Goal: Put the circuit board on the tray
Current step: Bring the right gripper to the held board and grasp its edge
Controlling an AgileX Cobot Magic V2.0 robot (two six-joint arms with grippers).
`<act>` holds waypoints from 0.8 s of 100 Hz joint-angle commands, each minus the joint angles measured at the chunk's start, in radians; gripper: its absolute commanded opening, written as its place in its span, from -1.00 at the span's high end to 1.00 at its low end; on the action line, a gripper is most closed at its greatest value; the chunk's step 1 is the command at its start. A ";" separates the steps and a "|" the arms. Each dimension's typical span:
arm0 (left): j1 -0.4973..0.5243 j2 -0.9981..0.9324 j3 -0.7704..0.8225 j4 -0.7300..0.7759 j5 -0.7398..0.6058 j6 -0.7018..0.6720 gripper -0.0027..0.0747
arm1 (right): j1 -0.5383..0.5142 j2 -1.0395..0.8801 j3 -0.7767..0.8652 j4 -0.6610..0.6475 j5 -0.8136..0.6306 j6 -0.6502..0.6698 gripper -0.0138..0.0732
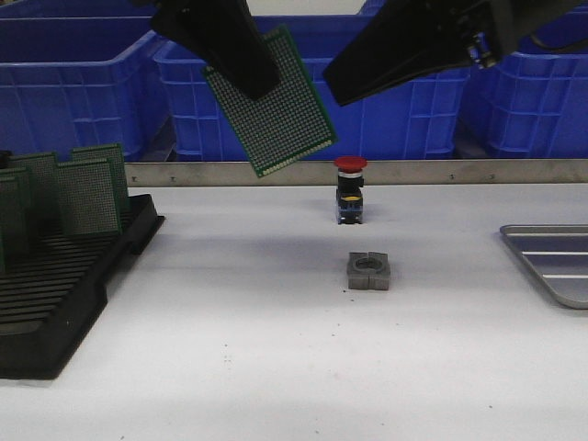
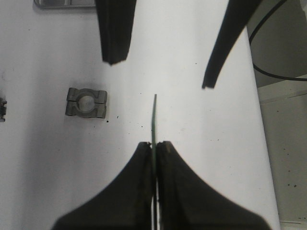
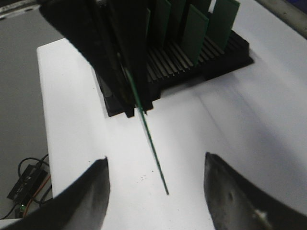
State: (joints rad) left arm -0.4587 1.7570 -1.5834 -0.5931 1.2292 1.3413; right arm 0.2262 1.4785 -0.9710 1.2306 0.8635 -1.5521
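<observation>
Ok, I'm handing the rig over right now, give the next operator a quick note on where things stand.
Left claw: shut on the circuit board, held tilted in the air above the middle of the table.
Right claw: open, empty, facing the board's free edge.
Tray: at the right edge of the table, nothing visible on the part in view.
Rack: on the left, more boards standing in it.
Done: board lifted clear of the rack.
Left: probably pass it to the right claw, then lay it on the tray.
</observation>
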 commanded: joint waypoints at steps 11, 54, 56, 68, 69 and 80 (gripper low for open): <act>-0.009 -0.053 -0.029 -0.059 0.044 -0.011 0.95 | 0.039 0.055 -0.093 0.055 0.072 -0.018 -0.36; -0.009 -0.053 -0.029 -0.059 0.044 -0.011 0.95 | 0.079 0.094 -0.111 0.056 0.066 -0.018 0.85; -0.009 -0.053 -0.029 -0.059 0.044 -0.011 0.95 | 0.079 0.094 -0.111 0.056 0.066 -0.018 0.83; -0.009 -0.053 -0.029 -0.059 0.044 -0.011 0.91 | 0.079 0.094 -0.111 0.056 0.066 -0.018 0.84; -0.009 -0.053 -0.029 -0.059 0.044 -0.011 0.89 | 0.079 0.094 -0.111 0.056 0.066 -0.018 0.84; -0.009 -0.053 -0.029 -0.059 0.044 -0.011 0.53 | 0.076 0.094 -0.111 0.056 0.061 -0.018 0.84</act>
State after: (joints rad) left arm -0.4603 1.7554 -1.5834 -0.5938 1.2433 1.3413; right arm 0.3074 1.6103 -1.0516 1.2192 0.9059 -1.5808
